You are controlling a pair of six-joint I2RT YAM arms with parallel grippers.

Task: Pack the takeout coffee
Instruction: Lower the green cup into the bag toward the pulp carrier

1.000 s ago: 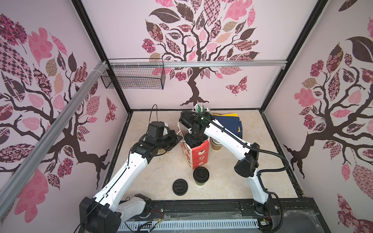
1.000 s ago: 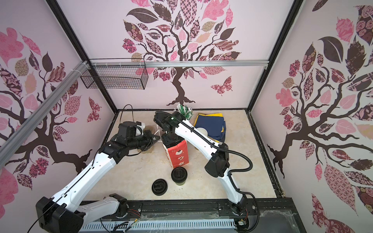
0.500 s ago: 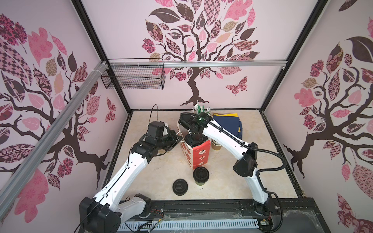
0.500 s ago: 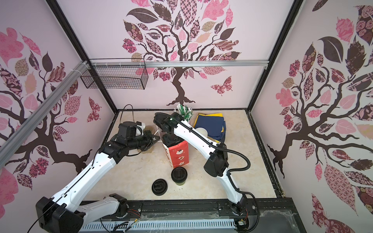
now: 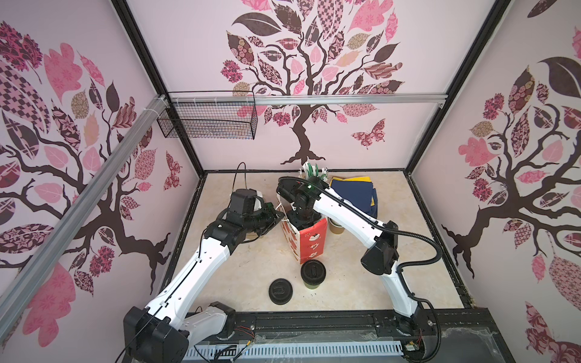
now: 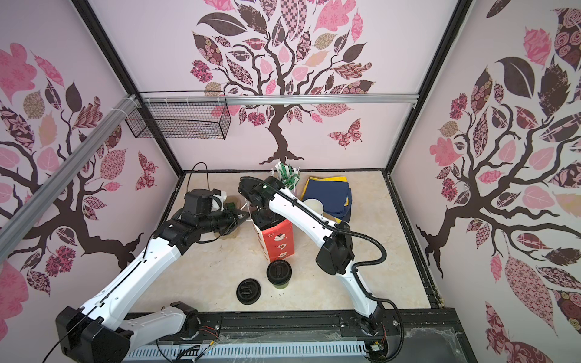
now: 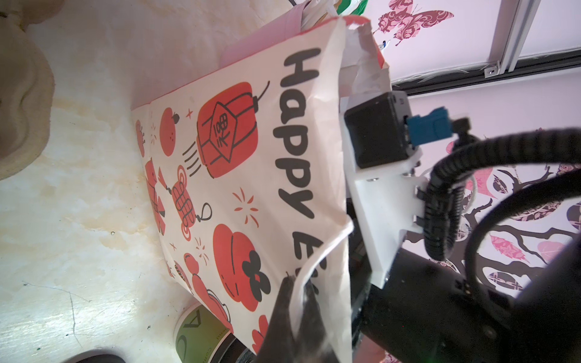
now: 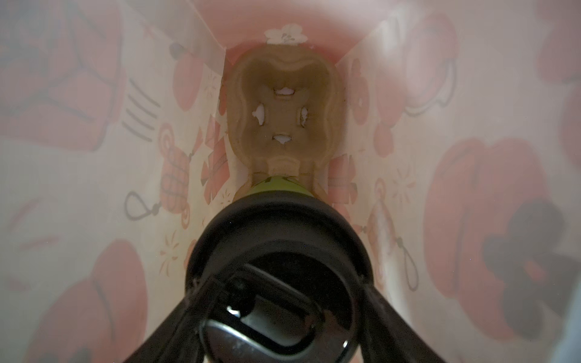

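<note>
If left gripper [image 7: 297,286], pinching red-and-white paper bag [image 7: 239,176], slips, bag may collapse onto right gripper [image 8: 283,283] clamping black-lidded green paper cup [image 8: 283,235].

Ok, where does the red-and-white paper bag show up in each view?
Top view: paper bag upright mid-table, just behind the table cup.
Top view: paper bag central, behind the table cup.
Left wrist: paper bag fills the middle, printed side; left gripper pinches its white handle.
Right wrist: paper bag seen from inside, around the bagged cup the right gripper holds.
Shared landmark: table cup by the bag's base, absent from right wrist.
</note>
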